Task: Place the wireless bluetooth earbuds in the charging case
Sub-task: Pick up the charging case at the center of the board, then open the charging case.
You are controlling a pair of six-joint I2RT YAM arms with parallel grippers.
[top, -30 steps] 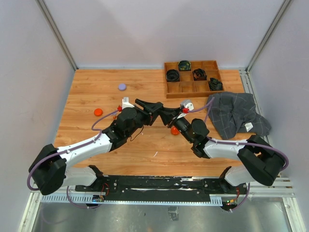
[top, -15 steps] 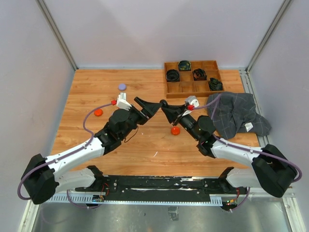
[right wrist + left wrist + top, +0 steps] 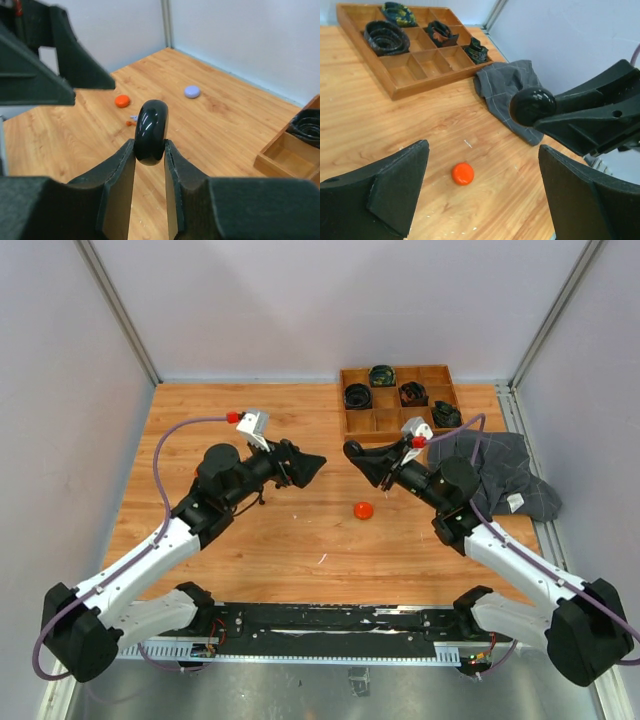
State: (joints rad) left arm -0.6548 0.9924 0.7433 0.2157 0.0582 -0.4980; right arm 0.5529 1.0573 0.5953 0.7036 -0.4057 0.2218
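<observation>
The right gripper [image 3: 150, 144] has its fingers pressed against both flat faces of a glossy black round charging case [image 3: 151, 125], which stands on edge between them and is held in the air above the desk [image 3: 300, 560]. It hangs in front of the compartmented wooden tray [image 3: 400, 403], off the tray's left corner on the side toward the arm bases.

The left gripper [image 3: 482, 147] faces it from farther left of the tray. Its fingers are spread wide apart and grip nothing. The two grippers are near each other but not touching.

The wireless earbuds [image 3: 131, 120] show only in the right wrist view, as tiny orange-red and pale lilac plastic pieces lying together on the desk. They are well apart from the tray, out on its left. They are too small to count.

A flat lilac round case [image 3: 192, 91] lies on the desk left of the tray. A flat orange round case [image 3: 122, 101] lies farther from the tray than the lilac one. A second orange round case [image 3: 363, 510] rests on the desk in front of the tray, nearer the arm bases, with a thin white sliver [image 3: 468, 143] between it and the tray.

A crumpled grey checked cloth [image 3: 490, 475] lies against the tray's near right corner. Four of the tray's compartments hold dark coiled items [image 3: 383, 36], and I cannot tell what they are.
</observation>
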